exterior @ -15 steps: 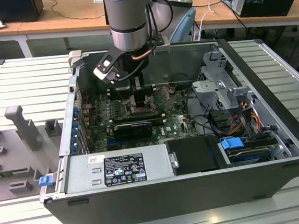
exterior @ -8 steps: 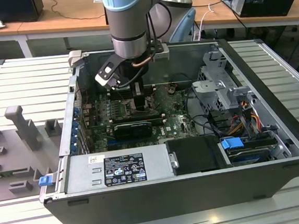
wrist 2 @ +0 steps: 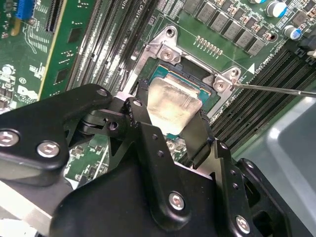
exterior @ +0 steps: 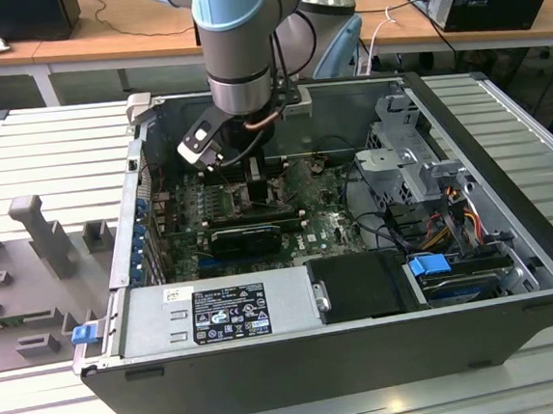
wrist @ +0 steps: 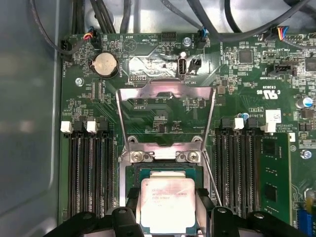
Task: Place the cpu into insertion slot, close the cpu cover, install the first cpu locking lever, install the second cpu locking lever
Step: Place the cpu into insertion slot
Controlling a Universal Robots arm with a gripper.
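The gripper [wrist: 169, 196] is clenched on the cpu [wrist: 168, 210], holding it low at the insertion slot [wrist: 163, 173] right under it. Just past it, the cpu cover [wrist: 165, 90] stands open. Step one is in hand, I think. The chip needs to sit flat and square.

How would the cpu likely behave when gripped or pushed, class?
Probably stiff: the cpu looks like a flat metal-topped slab. Its smooth, shiny top may be slippery. Thin and flat, it should slide rather than roll or tip.
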